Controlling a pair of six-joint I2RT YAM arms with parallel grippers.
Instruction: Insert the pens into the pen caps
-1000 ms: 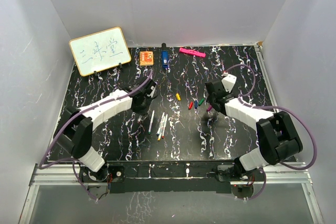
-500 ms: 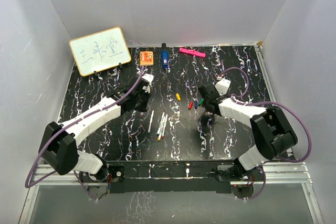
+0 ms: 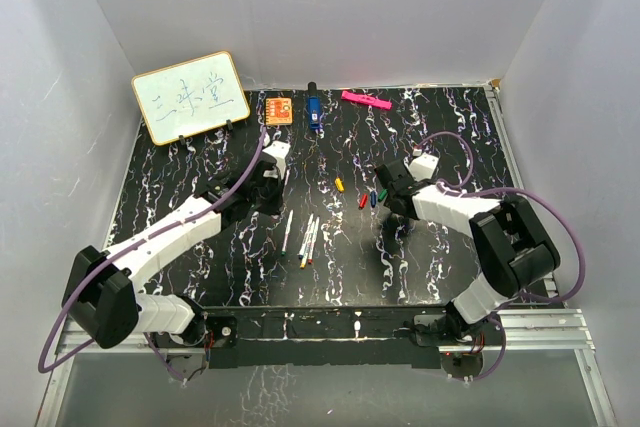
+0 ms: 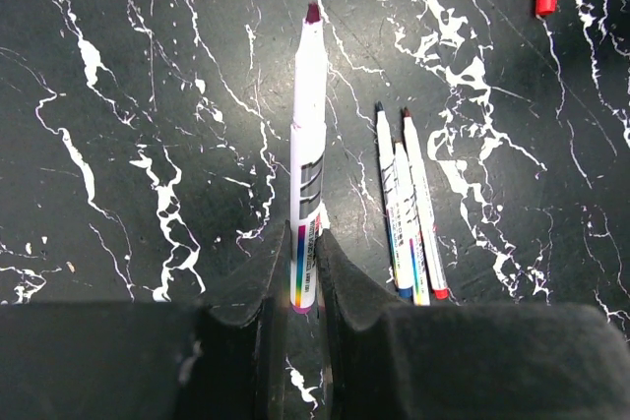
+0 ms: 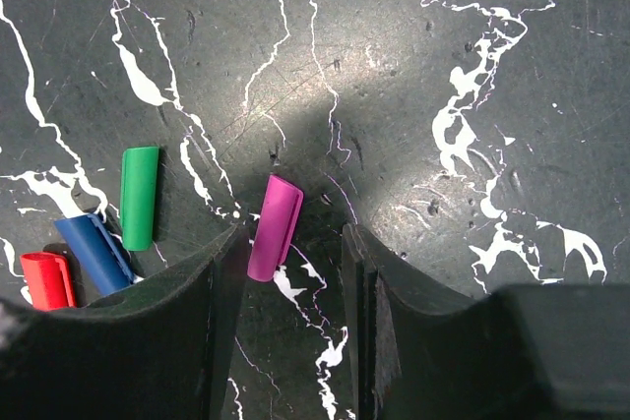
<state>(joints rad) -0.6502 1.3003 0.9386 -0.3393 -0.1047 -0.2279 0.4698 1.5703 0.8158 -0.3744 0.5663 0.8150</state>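
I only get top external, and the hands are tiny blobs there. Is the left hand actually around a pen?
Observer: Yes. In the left wrist view, the left hand is closed against the colour-banded rear end of the purple-tipped pen, which is held above the table.
Operator: And the right hand?
Observer: The right hand is open and straddles the purple cap. The cap lies close to one finger, with a clear gap to the other.
Operator: Is anything else inside that grip?
Observer: No. The green cap lies outside the fingers, apart from the purple one.

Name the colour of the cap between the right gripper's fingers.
The cap is purple; right wrist view shows it best.
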